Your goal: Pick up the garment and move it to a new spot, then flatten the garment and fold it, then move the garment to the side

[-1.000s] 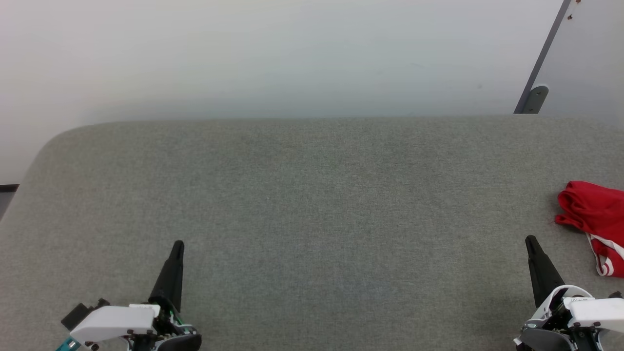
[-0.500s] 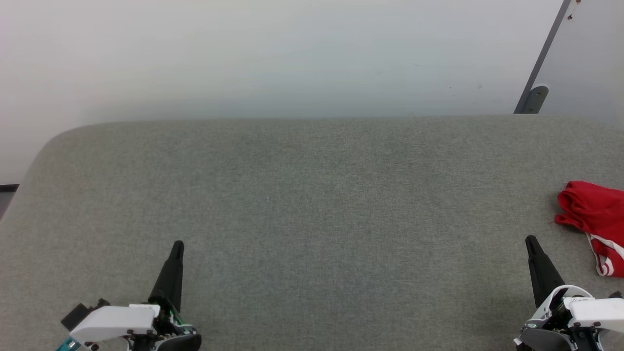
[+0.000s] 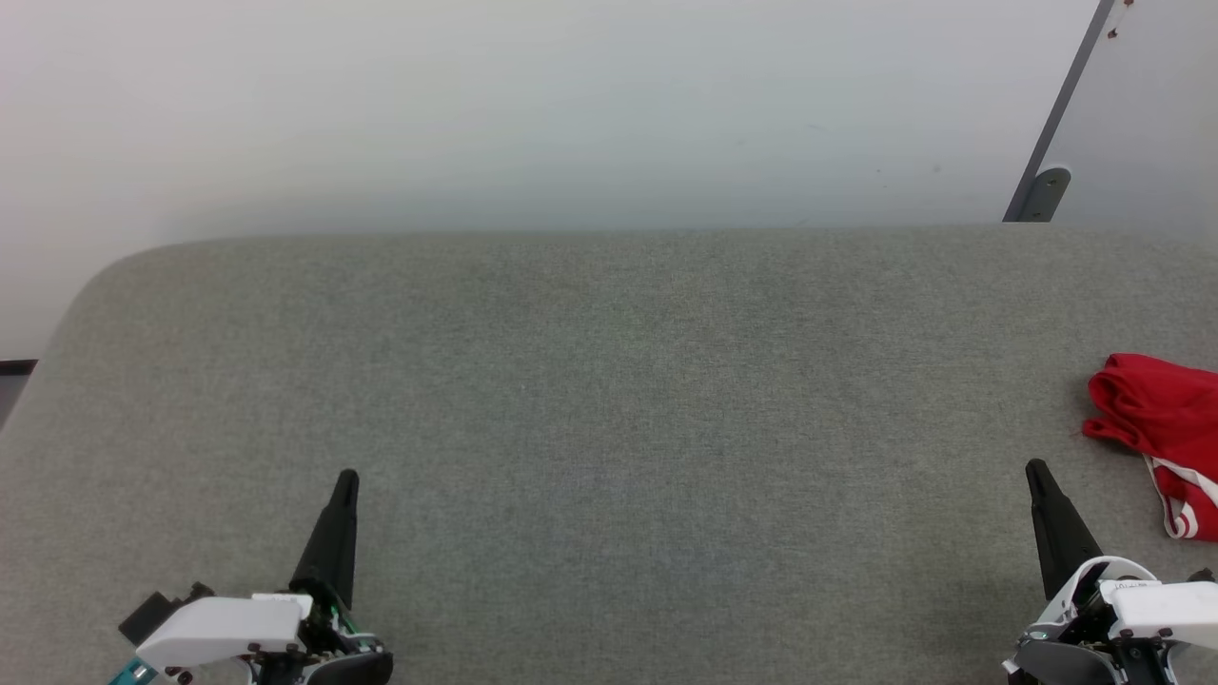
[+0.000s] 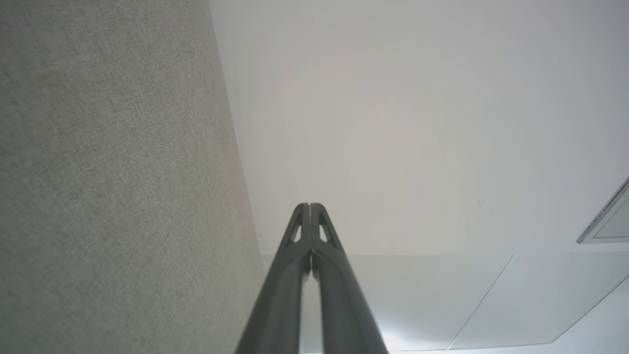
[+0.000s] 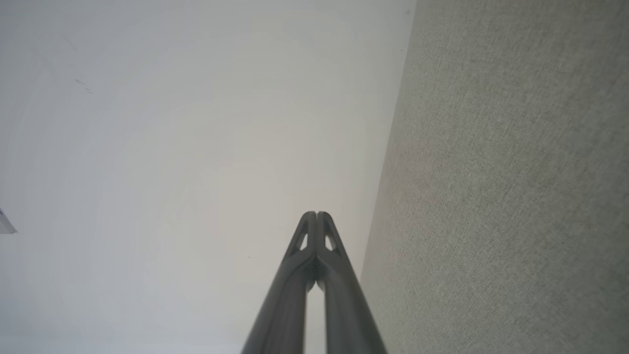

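The garment (image 3: pixel 1166 419), bunched far right on the grey tabletop (image 3: pixel 609 428), may lift as a tangled wad if the right tool (image 3: pixel 1036 470), fingers pressed together and empty like the left tool (image 3: pixel 345 479) at the tabletop's front, pinches one loose fold.

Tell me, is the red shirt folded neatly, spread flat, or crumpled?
Crumpled. The red shirt lies bunched in loose folds at the right edge of the grey surface, partly cut off by the picture's edge.

No readable text, no lettering legible on garment (image 3: pixel 1154 407)
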